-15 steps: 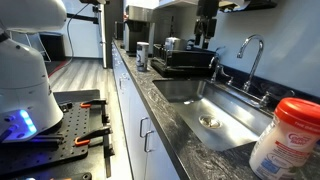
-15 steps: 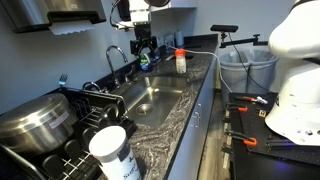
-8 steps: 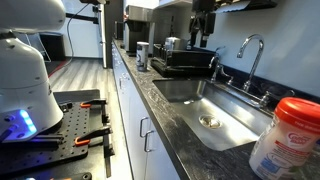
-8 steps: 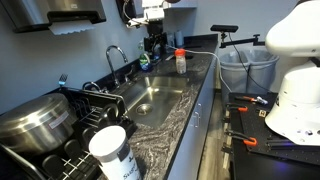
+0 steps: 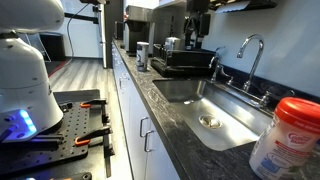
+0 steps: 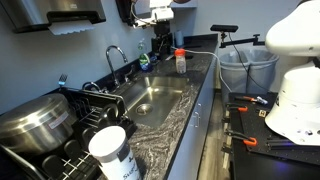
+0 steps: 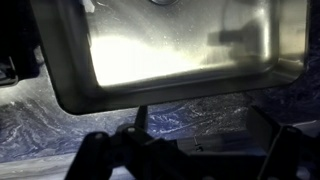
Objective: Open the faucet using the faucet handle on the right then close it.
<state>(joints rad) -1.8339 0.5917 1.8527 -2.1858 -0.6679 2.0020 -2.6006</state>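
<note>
The chrome gooseneck faucet point(image 5: 252, 52) stands behind the steel sink point(image 5: 215, 105); it also shows in the other exterior view point(image 6: 114, 55). At its base sit two small chrome handles, the faucet handle nearer the camera point(image 5: 265, 97) and its twin point(image 5: 243, 88). My gripper point(image 5: 197, 28) hangs high above the counter, well apart from the faucet, and shows in an exterior view point(image 6: 160, 44) too. In the wrist view the dark fingers point(image 7: 185, 150) stand wide apart and empty over the sink rim point(image 7: 110, 100) and granite counter point(image 7: 205, 115).
A shorter dark curved tap point(image 5: 213, 63) and a dish rack point(image 5: 185, 62) stand further along the counter. A red-lidded canister point(image 5: 287, 135) sits at the near end and also shows in an exterior view point(image 6: 180, 60). A steel pot point(image 6: 35, 118) and white bottle point(image 6: 110, 150) sit nearby.
My gripper has moved away from the faucet, across the sink towards the counter's front edge. Nothing else has moved.
</note>
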